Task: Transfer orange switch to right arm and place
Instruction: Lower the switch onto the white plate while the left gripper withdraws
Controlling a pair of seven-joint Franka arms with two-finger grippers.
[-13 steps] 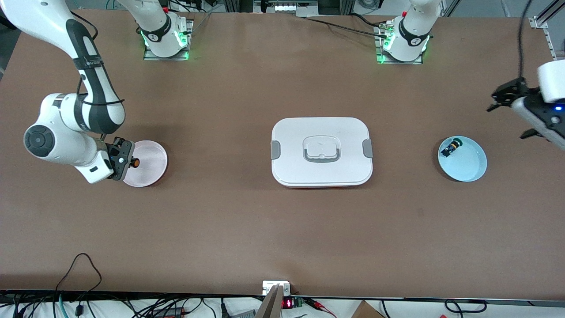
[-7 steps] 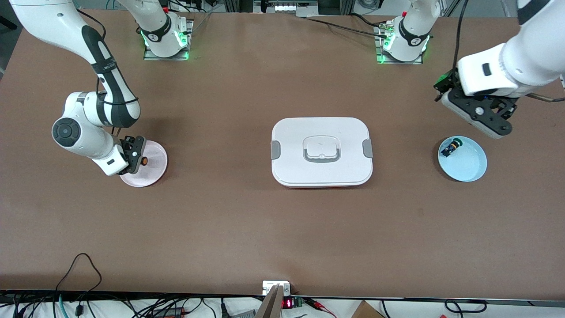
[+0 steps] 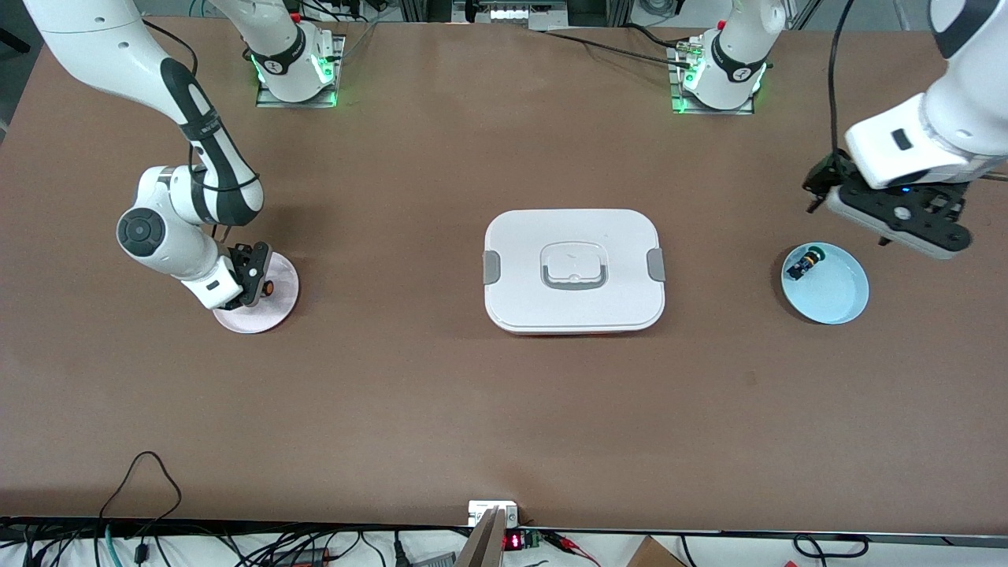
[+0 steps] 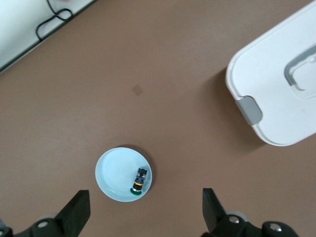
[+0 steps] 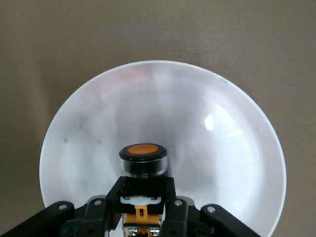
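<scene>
The orange switch is a tiny black push-button with a round orange cap. My right gripper is shut on it and holds it low over the pink plate. In the right wrist view the switch sits between the black fingers of the right gripper, cap pointing out over the plate. My left gripper is open and empty, up in the air over the table beside the light blue plate. The left wrist view shows the left gripper with its jaws wide apart.
A similar switch with a green cap lies in the light blue plate, also in the left wrist view on that plate. A white lidded container with a grey handle stands mid-table, and shows in the left wrist view.
My right gripper has lowered the orange switch over the pink plate. My left arm has swung in from the table's end to beside the blue plate.
</scene>
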